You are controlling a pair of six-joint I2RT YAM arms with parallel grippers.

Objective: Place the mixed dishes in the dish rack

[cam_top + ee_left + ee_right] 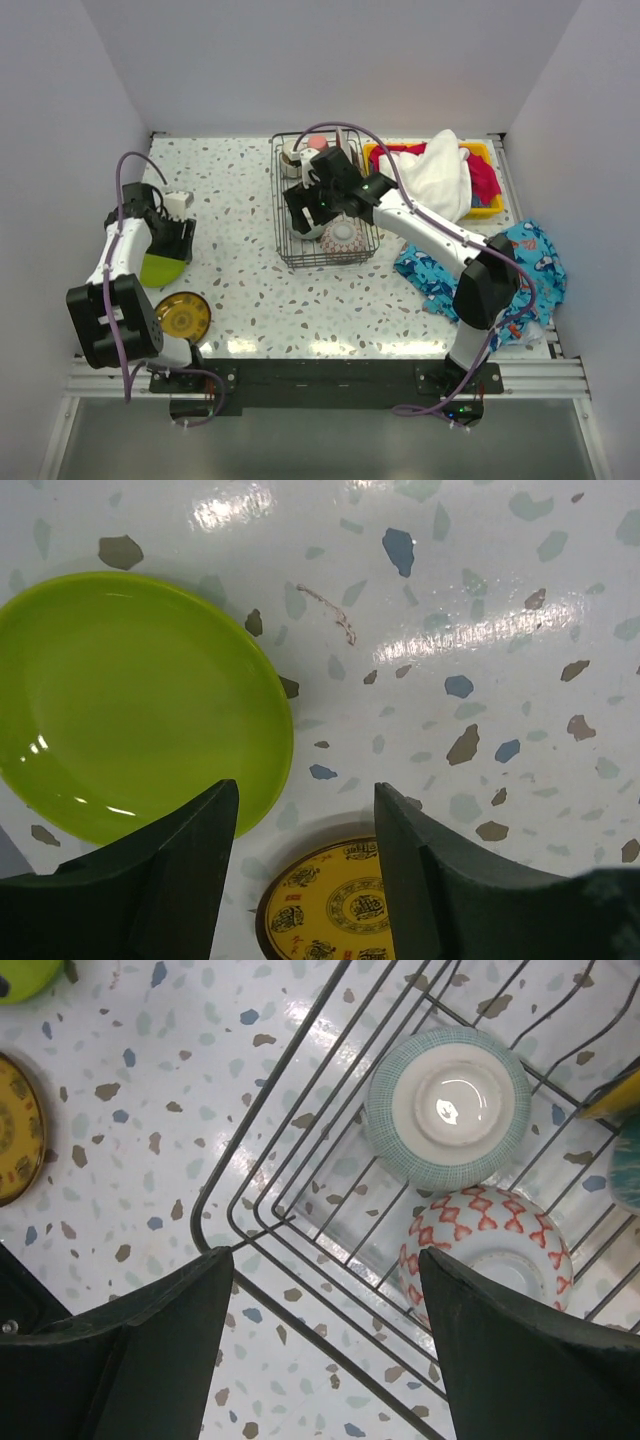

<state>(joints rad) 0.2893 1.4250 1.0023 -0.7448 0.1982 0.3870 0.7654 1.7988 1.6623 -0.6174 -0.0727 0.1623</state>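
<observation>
The left gripper (pixel 305 815) hung open and empty over the lime-green plate (pixel 130 700), which lay flat on the table (pixel 480 600) beside an amber plate (pixel 335 915), well apart from the dish rack (pixel 250 1225). The plate looked glossy, stiff and probably slippery; I'd pinch its raised rim. The right gripper (pixel 327 1260) gaped empty above the rack's corner.

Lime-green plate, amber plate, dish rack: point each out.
lime-green plate (pixel 130 700), left wrist view, centre of its well.
amber plate (pixel 183 317), top external view, patterned centre.
dish rack (pixel 276 200), top external view, left wall wire.
</observation>
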